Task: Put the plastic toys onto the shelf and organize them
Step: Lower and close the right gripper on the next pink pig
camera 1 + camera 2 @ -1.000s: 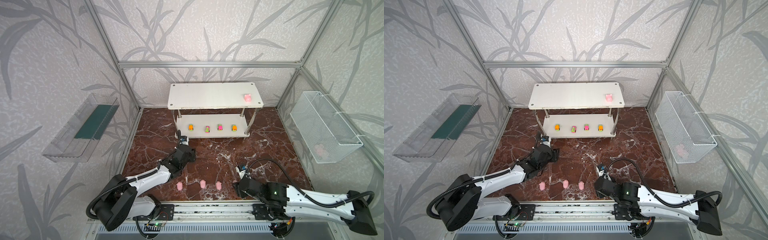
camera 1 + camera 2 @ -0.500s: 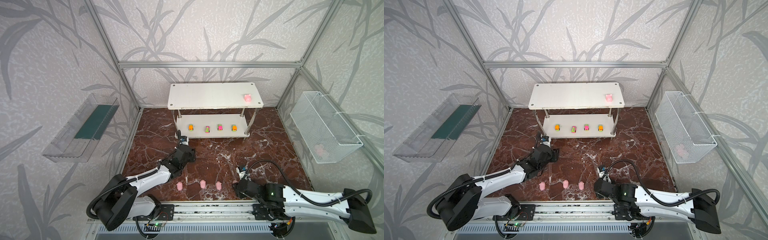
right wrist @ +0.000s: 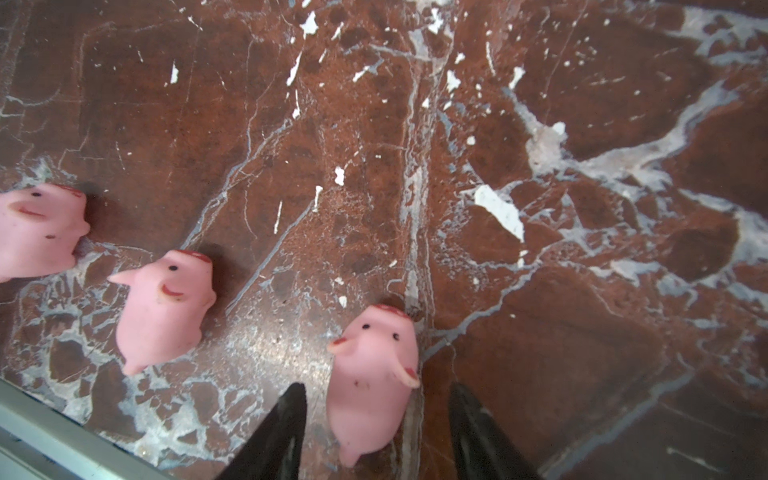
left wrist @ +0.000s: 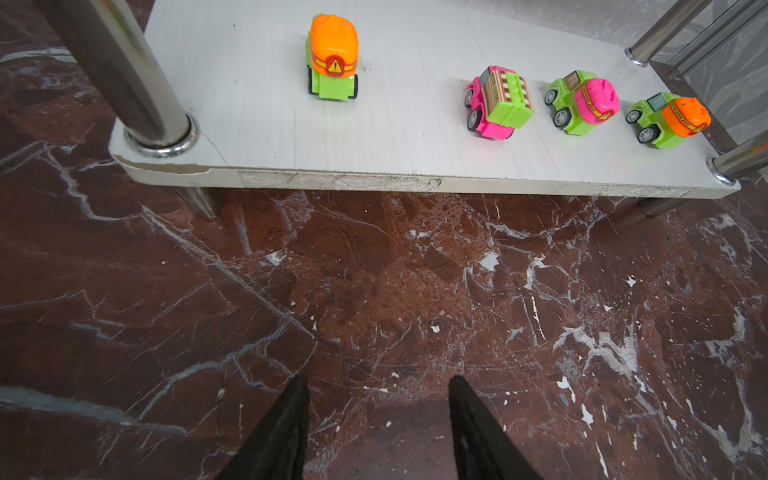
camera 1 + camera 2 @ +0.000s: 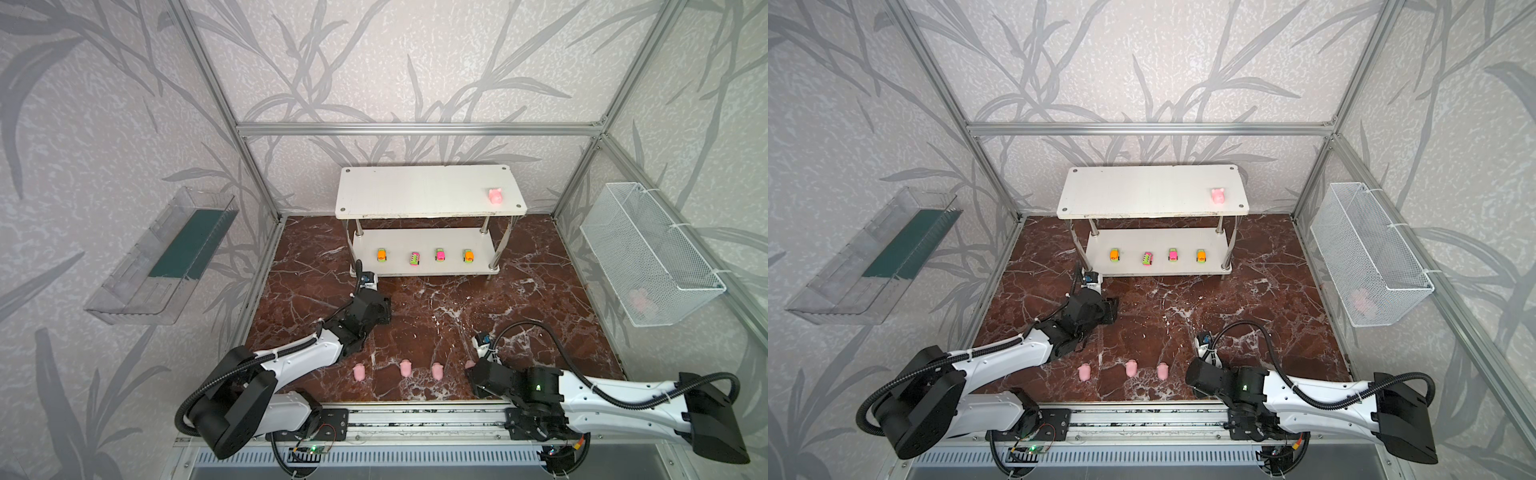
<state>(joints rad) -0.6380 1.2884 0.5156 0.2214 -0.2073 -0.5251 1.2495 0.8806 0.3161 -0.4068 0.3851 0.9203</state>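
**While left hand waits, right hand lines up on a pig**

Left hand (image 4: 378, 380) hovers low over the desk (image 5: 540, 291), just in front of the shelf (image 5: 415, 195), fingers apart w/ nothing btwn them. Four toy cars (image 5: 415, 258) sit in a row on the lower tier, so that part looks done. The top-tier pig (image 5: 495, 195) stands alone near the tier's right end.

Along the desk's front edge runs a row of pigs. The leftmost pig (image 5: 359, 372), middle pig (image 5: 405, 368) and third pig (image 5: 436, 370) stand free. The fourth pig (image 3: 374, 374) sits btwn the fingers of the right hand (image 3: 377, 386), which are apart on either side of it. Neither seems to touch it yet.

Step in hand, prob.: picking that fourth pig for the top tier. Nxt move calls for an even squeeze on the body, a straight lift clear of the third pig, then a carry to the top tier.

A pink blur lies in the wire basket (image 5: 665, 249); can't tell what.
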